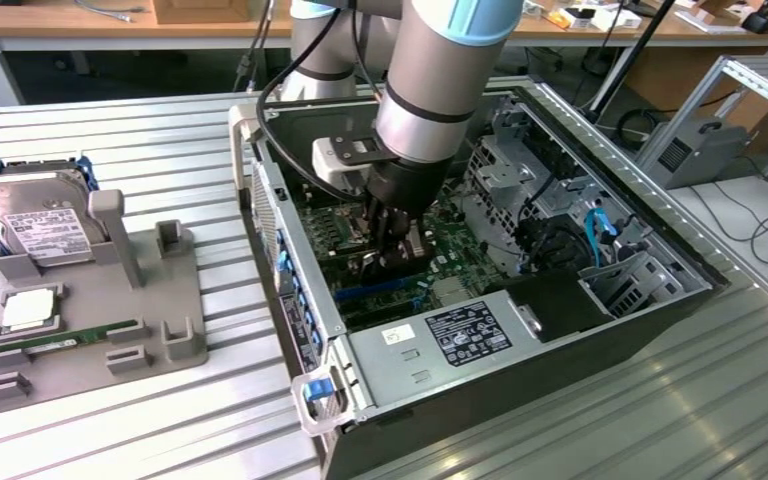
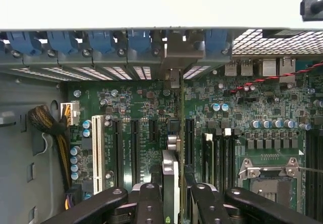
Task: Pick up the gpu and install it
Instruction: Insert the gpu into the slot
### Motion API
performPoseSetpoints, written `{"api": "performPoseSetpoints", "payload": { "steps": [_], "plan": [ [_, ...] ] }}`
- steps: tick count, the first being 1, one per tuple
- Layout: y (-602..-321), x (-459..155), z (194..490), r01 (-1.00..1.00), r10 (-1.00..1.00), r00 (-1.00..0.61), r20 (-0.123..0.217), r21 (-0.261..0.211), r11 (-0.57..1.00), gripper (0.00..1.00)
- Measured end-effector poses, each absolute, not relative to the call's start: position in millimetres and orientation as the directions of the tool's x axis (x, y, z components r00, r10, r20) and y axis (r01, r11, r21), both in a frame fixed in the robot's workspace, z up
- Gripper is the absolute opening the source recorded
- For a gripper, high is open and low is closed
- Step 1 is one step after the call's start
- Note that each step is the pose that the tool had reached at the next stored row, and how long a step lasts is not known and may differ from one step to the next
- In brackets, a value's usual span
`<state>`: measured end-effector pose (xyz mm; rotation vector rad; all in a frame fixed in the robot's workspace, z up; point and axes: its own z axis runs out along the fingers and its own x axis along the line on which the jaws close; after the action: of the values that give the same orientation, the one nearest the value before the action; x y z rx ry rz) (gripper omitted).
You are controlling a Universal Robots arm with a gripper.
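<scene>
The arm's smooth grey cylindrical forearm reaches down into an open black computer case (image 1: 651, 300) that lies on its side on a ribbed metal table (image 1: 117, 130). Inside the case lies the green motherboard (image 2: 252, 108), studded with small silver capacitors and long black slots. The gripper (image 1: 387, 262) is low over the board, its dark jointed fingers (image 2: 151, 204) closed on the gpu (image 2: 170, 183), a thin flat card seen edge-on.

In the wrist view the card stands upright on its edge between the two fingers, one on each flat face, touching it. Its long axis runs from the gripper straight toward the case's rear wall, where its silver metal bracket (image 2: 174, 57) meets the row of blue slot clips (image 2: 101, 41). Its lower edge is down at the board, in line with the black slots; whether it is fully seated cannot be told.

Outside the case, on the exterior view's left, a grey moulded holder (image 1: 91, 330) carries a boxy silver hard drive (image 1: 37, 220) with a white label and a narrow green memory stick (image 1: 71, 338).
</scene>
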<state>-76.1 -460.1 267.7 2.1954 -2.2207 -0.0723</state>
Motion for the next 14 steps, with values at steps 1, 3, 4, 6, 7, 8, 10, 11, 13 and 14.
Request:
{"api": "performPoseSetpoints", "payload": {
  "steps": [1,3,4,6,7,8,10,11,13,14],
  "plan": [
    [-460.1,-76.1,267.1,-0.999,-1.0,-0.012,-0.02,0.046,0.011,0.27],
    [-460.1,-76.1,266.1,-0.999,-1.0,-0.012,-0.02,0.046,0.011,0.27],
    [-460.1,-76.1,265.5,-0.999,-1.0,-0.012,-0.02,0.046,0.011,0.27],
    [-460.1,-76.1,265.3,-0.999,-1.0,-0.012,-0.02,0.046,0.011,0.27],
    [-460.1,-76.1,265.1,-0.999,-1.0,-0.012,-0.02,0.046,0.011,0.27],
    [-460.1,-76.1,265.0,-0.999,-1.0,-0.012,-0.02,0.046,0.011,0.27],
    [-460.1,-76.1,264.8,-0.999,-1.0,-0.012,-0.02,0.046,0.011,0.27],
    [-460.1,-76.1,264.8,-0.999,-1.0,-0.012,-0.02,0.046,0.011,0.27],
    [-460.1,-76.1,264.8,-0.999,-1.0,-0.012,-0.02,0.046,0.011,0.27],
    [-460.1,-76.1,264.8,-0.999,-1.0,-0.012,-0.02,0.046,0.011,0.27]
  ]
}}
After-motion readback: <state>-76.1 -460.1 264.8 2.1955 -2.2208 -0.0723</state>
